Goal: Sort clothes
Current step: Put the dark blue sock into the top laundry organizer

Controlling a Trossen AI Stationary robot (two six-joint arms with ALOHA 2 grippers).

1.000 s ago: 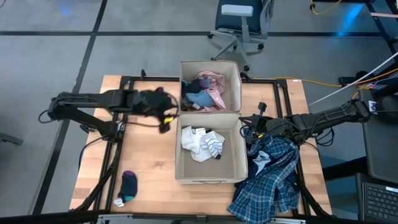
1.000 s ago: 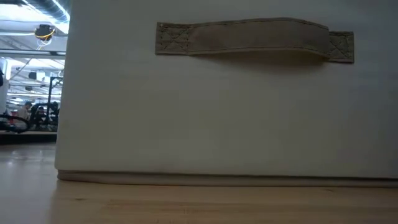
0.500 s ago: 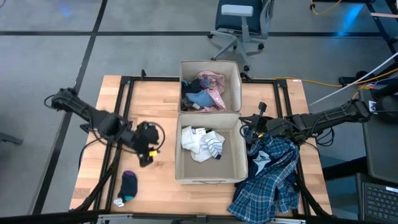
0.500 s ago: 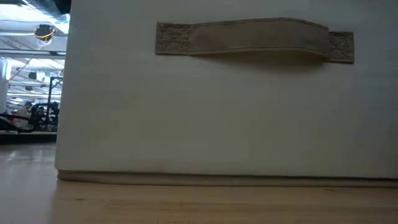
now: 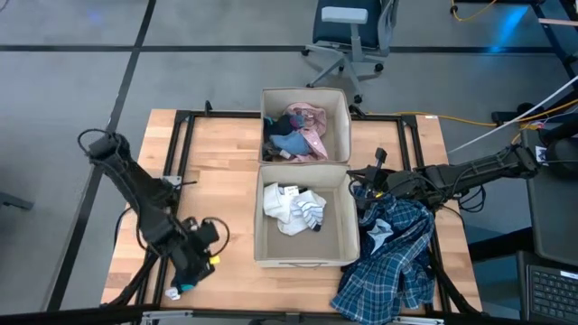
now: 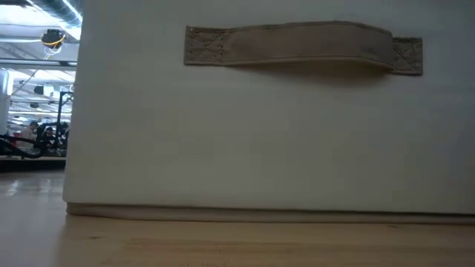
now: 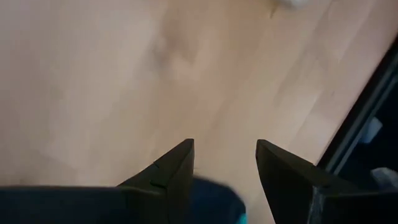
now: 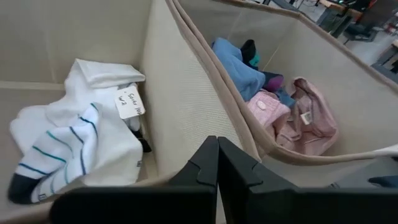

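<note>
While its fingers stand apart with nothing between them, the left gripper hangs low over the table's front left corner, directly above a dark sock; a small white tag lies just beside it. Right gripper rests pressed together and empty beside the near bin, above the plaid shirt. Near bin holds white socks; far bin holds a pink shirt and blue garment.

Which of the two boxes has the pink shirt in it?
The far bin, the one nearest the office chair, holds the pink shirt. The near bin holds only white, striped clothes.
</note>
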